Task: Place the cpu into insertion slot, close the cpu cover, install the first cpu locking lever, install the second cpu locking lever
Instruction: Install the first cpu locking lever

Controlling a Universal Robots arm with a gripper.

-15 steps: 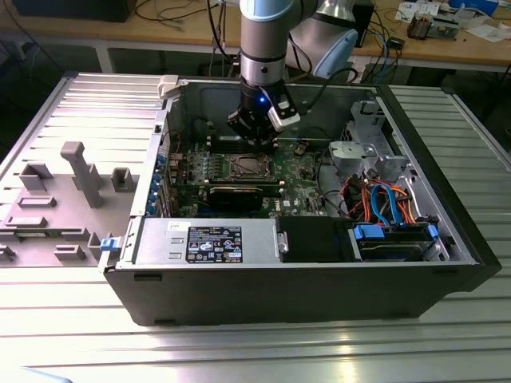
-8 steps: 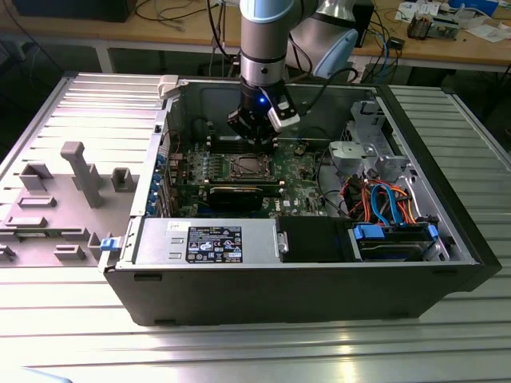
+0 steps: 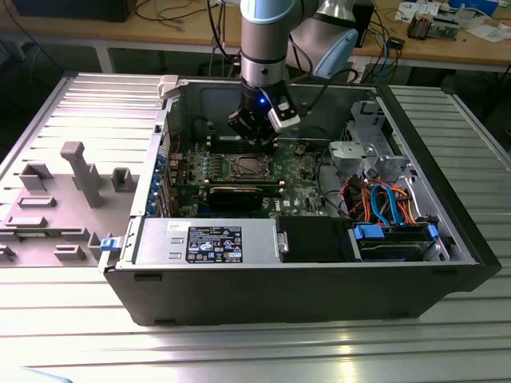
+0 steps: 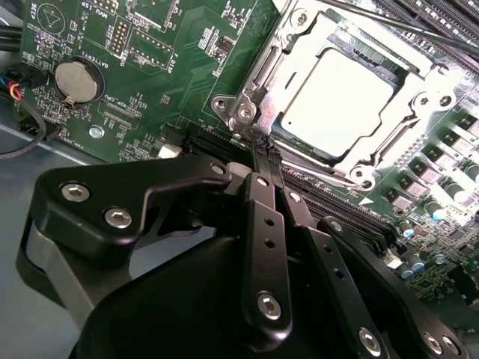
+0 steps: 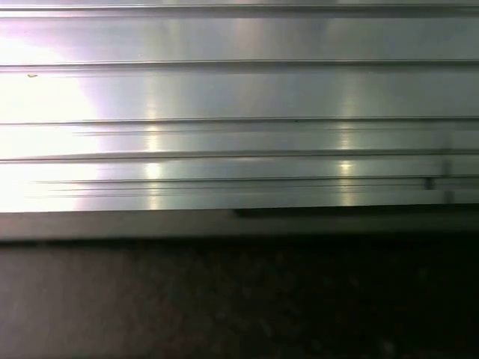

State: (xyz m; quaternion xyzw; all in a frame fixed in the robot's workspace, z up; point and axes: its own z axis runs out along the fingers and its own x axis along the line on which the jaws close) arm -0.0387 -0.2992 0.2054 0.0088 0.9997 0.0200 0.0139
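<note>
In the exterior view, the gripper (image 3: 254, 137) hangs inside the open computer case (image 3: 415, 271), just above the motherboard (image 3: 299, 171), at upper centre of the frame.

In the second wrist view, its fingers (image 4: 263, 176) are pressed together, grasping nothing, tips beside the cpu cover (image 4: 408, 112) (lying flat). The cpu (image 4: 337, 101) sits in the insertion slot (image 4: 281, 138), framed by that cover.

In the first wrist view, ribbed aluminium table (image 5: 239, 97).
</note>
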